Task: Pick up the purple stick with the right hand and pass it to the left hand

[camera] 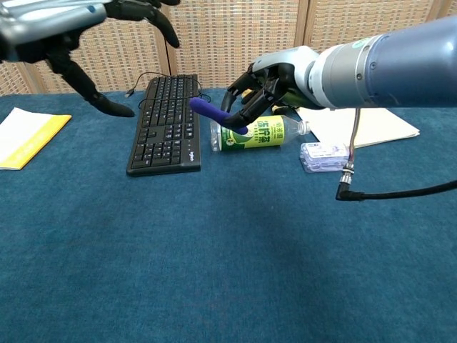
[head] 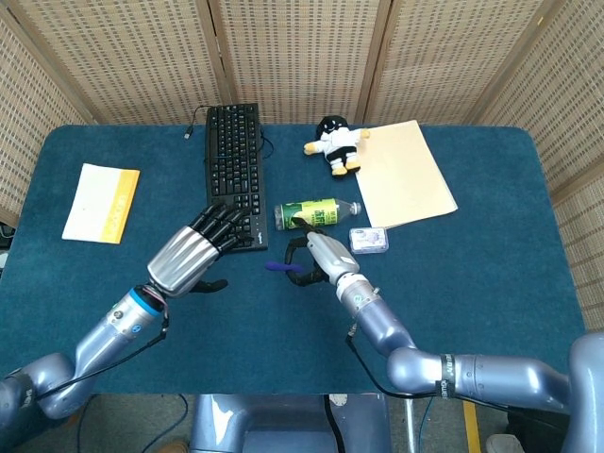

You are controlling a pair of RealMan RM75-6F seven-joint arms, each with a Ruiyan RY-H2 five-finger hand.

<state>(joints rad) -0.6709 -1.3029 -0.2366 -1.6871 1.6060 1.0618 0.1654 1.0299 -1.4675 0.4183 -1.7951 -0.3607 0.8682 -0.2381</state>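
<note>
My right hand (head: 319,257) (camera: 268,84) grips the purple stick (head: 279,269) (camera: 214,114) and holds it in the air, its free end pointing toward my left side. Raised at the left is my left hand (head: 193,253) (camera: 86,28), fingers spread and empty, a short gap away from the stick's tip. The two hands do not touch.
A black keyboard (head: 233,176) (camera: 166,123) lies behind the left hand. A green bottle (head: 314,214) (camera: 260,133) lies on its side behind the right hand, a small clear box (head: 369,240) (camera: 326,156) beside it. Further back are a plush toy (head: 335,142), a tan folder (head: 402,173) and a yellow booklet (head: 100,202).
</note>
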